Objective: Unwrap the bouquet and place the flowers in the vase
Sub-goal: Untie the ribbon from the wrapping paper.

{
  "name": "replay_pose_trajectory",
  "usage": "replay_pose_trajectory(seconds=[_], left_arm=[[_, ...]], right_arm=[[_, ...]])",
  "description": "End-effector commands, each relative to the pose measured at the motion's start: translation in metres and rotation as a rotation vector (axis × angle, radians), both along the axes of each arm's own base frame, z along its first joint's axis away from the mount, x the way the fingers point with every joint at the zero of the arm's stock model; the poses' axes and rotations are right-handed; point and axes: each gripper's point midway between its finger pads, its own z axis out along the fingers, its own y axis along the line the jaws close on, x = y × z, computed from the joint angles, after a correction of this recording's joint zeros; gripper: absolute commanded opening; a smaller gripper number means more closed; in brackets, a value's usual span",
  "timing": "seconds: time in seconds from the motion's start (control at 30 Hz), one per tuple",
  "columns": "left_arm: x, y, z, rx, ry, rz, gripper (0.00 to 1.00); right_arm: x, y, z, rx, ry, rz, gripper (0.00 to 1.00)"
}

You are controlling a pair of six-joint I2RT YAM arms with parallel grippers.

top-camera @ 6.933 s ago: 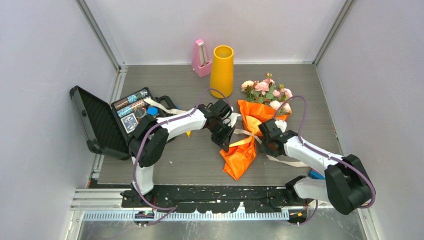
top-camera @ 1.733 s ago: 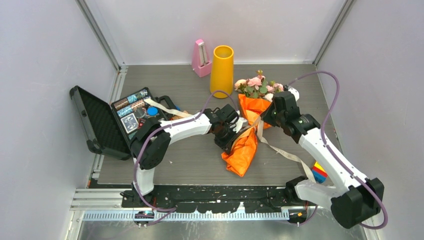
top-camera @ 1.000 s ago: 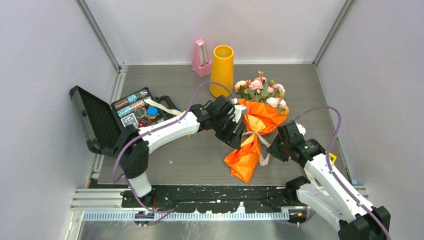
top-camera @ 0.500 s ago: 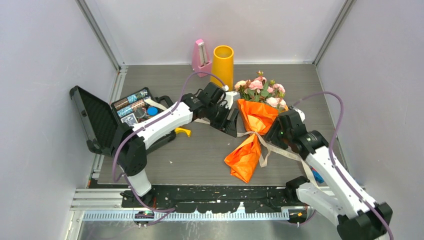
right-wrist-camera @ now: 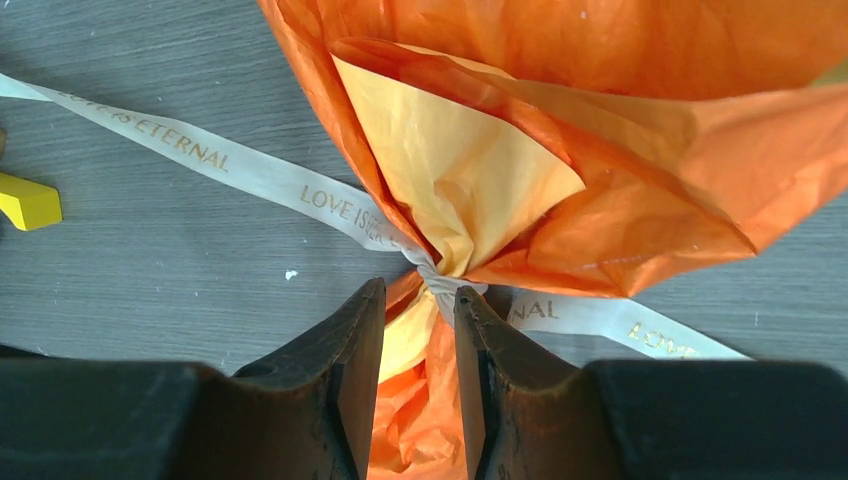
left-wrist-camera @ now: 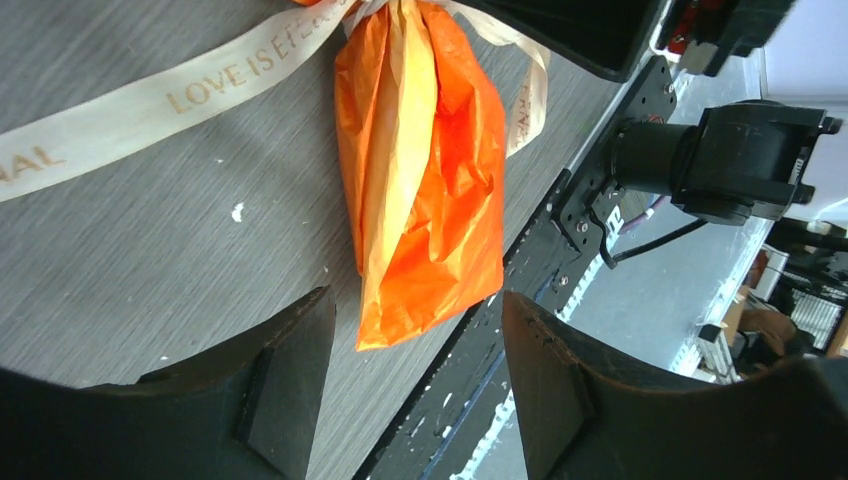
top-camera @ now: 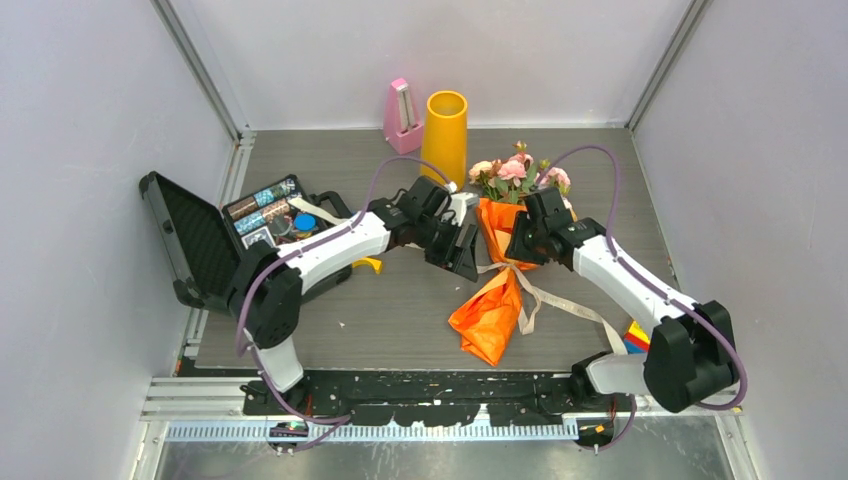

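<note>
The bouquet lies on the table, its orange paper [top-camera: 490, 310] still tied by a beige ribbon [top-camera: 555, 300]. Its pink flowers [top-camera: 515, 172] point toward the yellow vase [top-camera: 444, 140], which stands upright at the back. My left gripper [top-camera: 462, 247] hangs open just left of the paper. In the left wrist view the left gripper [left-wrist-camera: 415, 300] frames the paper's tail [left-wrist-camera: 425, 170] and holds nothing. My right gripper [top-camera: 518, 248] is over the wrap's neck. The right wrist view shows the right gripper [right-wrist-camera: 418, 290] with a narrow gap, its tips at the ribbon knot [right-wrist-camera: 440, 278].
An open black case [top-camera: 200, 245] with cards lies at the left. A pink metronome [top-camera: 402, 117] stands beside the vase. A small yellow block [top-camera: 366, 265] lies under the left arm. A coloured item [top-camera: 633, 340] sits at the right table edge.
My right gripper has swung up and left from beside the ribbon onto the wrap's neck. The left gripper has risen and opened, and the bouquet has barely moved.
</note>
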Motion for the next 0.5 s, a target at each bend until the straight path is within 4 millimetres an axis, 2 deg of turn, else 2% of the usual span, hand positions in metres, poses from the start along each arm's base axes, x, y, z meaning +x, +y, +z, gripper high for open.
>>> replay_pose_trajectory(seconds=[0.0, 0.13, 0.27, 0.47], left_arm=[[-0.011, -0.020, -0.013, -0.053, 0.058, -0.047, 0.64], [-0.021, -0.023, -0.035, -0.015, 0.090, -0.078, 0.67], [-0.022, -0.020, -0.053, 0.022, 0.108, -0.073, 0.67], [-0.026, -0.019, -0.066, 0.055, 0.150, -0.070, 0.60]], right_arm=[[0.022, 0.016, 0.016, 0.026, -0.073, 0.064, 0.37], [0.023, 0.013, 0.003, 0.001, -0.031, 0.012, 0.35], [0.018, 0.009, -0.004, -0.012, 0.001, -0.051, 0.35], [0.010, 0.014, -0.009, -0.005, 0.025, -0.112, 0.33]])
